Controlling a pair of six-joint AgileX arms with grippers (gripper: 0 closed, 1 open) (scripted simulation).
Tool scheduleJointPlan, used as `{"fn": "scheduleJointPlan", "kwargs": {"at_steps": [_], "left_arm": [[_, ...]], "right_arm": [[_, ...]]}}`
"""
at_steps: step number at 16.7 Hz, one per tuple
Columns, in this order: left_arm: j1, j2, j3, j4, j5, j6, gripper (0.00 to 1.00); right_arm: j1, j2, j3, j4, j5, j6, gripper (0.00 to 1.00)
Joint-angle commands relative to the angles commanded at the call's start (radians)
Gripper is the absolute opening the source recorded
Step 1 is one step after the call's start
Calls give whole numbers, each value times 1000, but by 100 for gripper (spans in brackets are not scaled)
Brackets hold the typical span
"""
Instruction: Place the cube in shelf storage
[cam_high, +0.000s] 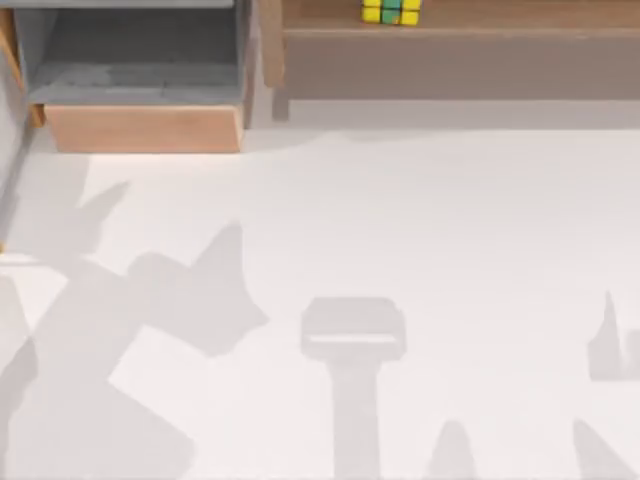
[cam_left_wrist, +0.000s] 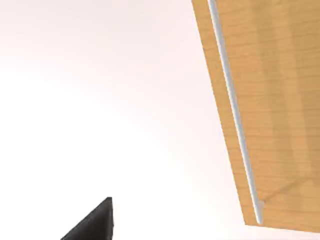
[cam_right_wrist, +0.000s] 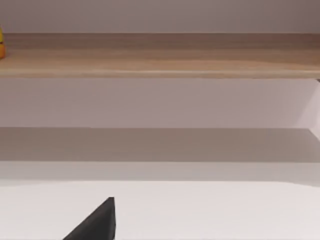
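I see the cube (cam_high: 391, 11) sitting on a board of the brown shelf storage (cam_high: 450, 60), at the far side of the desk (cam_high: 400, 250). It looks put away already. In the right wrist view a bit of yellow from the cube peeks in on the shelf board, far ahead of my right jaws and off to one side. The left wrist view faces a pale wood panel with a long thin grey handle. I cannot tell if either set of jaws is wide or narrow. My right arm seems nearer the cube.
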Motion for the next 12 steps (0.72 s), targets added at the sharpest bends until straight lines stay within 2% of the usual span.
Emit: {"fn": "scheduleJointPlan", "kwargs": {"at_steps": [5,9,12], "left_arm": [[180,85,-311,71,143,13,100],[205,167,-449,95,228,7,100],[199,184,-474,94,245,3,100]], "right_arm": [[0,0,0,0,0,0,100],[0,0,0,0,0,0,100],[0,0,0,0,0,0,100]]}}
